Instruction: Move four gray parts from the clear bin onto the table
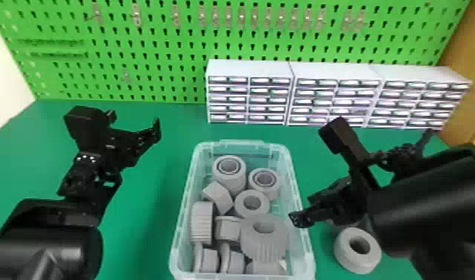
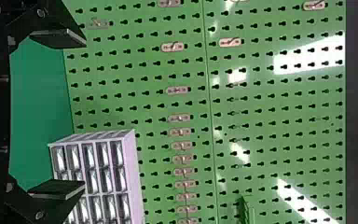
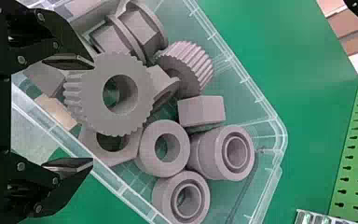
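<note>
Open green table [image 1: 158, 201] runs left of the clear bin [image 1: 244, 146]; a gray ring [image 1: 341, 251] and the right gripper [image 1: 364, 175] crowd its right side

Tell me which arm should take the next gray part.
Right, probably: the open right gripper sits beside the clear bin, facing gray parts; the left gripper faces the pegboard.

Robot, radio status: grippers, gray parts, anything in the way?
Left gripper open, left of bin. Right gripper open, by right rim. One part on table, others inside. Rim may obstruct.
</note>
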Controlling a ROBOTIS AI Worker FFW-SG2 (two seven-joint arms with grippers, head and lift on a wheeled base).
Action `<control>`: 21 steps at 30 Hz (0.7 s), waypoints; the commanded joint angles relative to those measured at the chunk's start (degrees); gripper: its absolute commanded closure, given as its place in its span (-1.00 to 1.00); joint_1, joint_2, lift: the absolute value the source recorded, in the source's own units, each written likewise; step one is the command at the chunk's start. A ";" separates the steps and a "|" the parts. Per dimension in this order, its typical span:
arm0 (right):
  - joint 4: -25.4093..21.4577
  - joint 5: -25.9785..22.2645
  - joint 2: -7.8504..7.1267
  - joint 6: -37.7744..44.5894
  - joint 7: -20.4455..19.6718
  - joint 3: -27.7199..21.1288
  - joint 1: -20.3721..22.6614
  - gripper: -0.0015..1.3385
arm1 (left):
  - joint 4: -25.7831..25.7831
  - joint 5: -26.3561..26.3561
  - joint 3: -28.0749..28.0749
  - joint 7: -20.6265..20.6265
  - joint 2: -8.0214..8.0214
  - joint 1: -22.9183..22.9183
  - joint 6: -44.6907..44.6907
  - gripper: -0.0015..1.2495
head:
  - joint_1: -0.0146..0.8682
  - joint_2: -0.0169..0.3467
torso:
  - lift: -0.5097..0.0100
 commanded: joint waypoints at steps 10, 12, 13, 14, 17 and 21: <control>0.27 0.20 0.06 0.08 0.00 0.77 -0.29 -0.22 | 0.08 0.00 -0.08 0.00 -0.09 -0.03 0.26 -0.67 | 0.57 -0.72 | 0.77; 0.88 0.20 -0.03 0.08 0.00 0.95 -0.38 -0.22 | 0.08 0.00 -0.08 0.00 -0.09 -0.03 0.35 -0.67 | 0.57 -0.72 | 0.77; 1.14 0.11 -0.03 0.08 0.00 1.03 -0.47 -0.22 | 0.08 0.00 -0.17 0.00 -0.09 -0.03 0.35 -0.67 | 0.57 -0.72 | 0.77; 1.41 0.11 -0.12 0.08 0.00 1.03 -0.47 -0.22 | -0.01 0.00 -0.17 0.00 -0.09 -0.12 0.35 -0.67 | 0.57 -0.72 | 0.77; 2.46 -0.50 -0.38 0.08 0.00 1.39 -0.91 -0.22 | 0.08 -0.09 -0.34 0.00 -0.17 -0.47 0.53 -0.67 | 0.57 -0.72 | 0.77; 5.01 -1.65 -0.73 0.08 0.00 4.20 -3.28 -0.22 | 0.08 -0.26 -0.52 0.00 -0.09 -0.56 0.88 -0.67 | 0.57 -0.72 | 0.77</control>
